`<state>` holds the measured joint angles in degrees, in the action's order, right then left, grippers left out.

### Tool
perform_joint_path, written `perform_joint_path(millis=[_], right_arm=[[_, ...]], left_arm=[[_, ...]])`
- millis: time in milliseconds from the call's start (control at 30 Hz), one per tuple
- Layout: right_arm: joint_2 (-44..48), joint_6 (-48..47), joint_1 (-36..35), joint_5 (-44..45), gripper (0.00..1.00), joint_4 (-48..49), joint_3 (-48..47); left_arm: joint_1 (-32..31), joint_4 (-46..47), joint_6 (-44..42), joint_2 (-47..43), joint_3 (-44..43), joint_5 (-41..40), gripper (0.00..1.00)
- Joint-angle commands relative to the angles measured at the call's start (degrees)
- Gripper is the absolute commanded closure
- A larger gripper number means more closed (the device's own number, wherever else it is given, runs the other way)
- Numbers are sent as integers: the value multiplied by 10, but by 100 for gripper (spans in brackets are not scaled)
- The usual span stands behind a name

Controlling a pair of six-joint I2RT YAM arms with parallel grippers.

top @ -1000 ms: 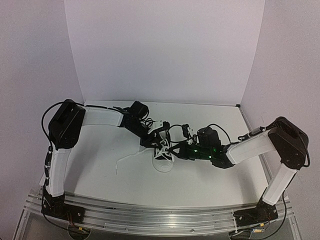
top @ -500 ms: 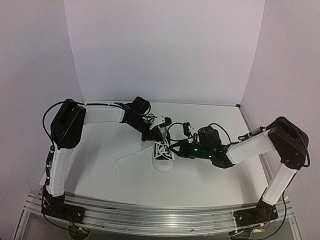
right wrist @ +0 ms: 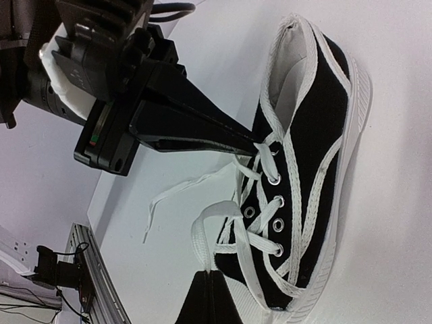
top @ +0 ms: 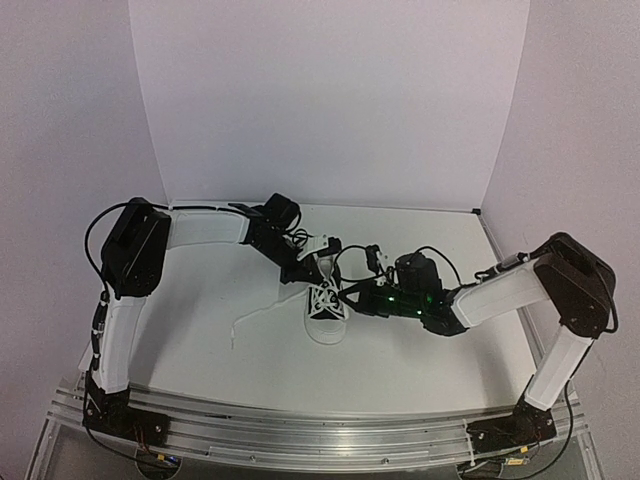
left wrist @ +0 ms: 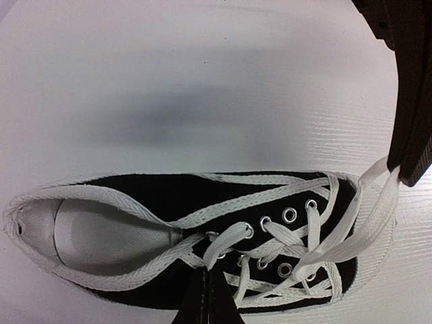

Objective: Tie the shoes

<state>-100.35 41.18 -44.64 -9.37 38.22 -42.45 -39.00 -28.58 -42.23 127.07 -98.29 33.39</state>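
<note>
While shoe [top: 327, 318] sits on desk [top: 200, 335], L fingers [right wrist: 250, 140], in from 11 o'clock, pinch lace [left wrist: 223, 243] by top eyelet [left wrist: 248, 231] & R fingers [left wrist: 408, 162], from 3 o'clock, pinch a loop [left wrist: 358, 236].

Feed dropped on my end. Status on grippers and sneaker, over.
Left gripper shut on lace at top eyelets. Right gripper shut on lace loop. Sneaker on its sole, untied. Loose lace end trails on table; nothing blocking.

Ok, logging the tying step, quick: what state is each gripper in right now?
Left gripper: closed on a lace strand.
Right gripper: closed on a lace loop.
</note>
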Motion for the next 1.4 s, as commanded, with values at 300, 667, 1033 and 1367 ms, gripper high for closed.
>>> perform_joint_path(millis=[300,667,1033,1367], right_arm=[[-59,-40,3,69,100,-56,-116],[-110,-51,3,54,100,-98,-165],[-126,-24,-1,16,100,-124,-187],[-153,59,-1,129,100,-123,-233]], left_arm=[[0,-39,65,-65,-48,4,100],[0,-39,126,-76,-56,6,100],[0,-37,137,-82,-50,-5,100],[0,-49,163,-92,-27,10,100]])
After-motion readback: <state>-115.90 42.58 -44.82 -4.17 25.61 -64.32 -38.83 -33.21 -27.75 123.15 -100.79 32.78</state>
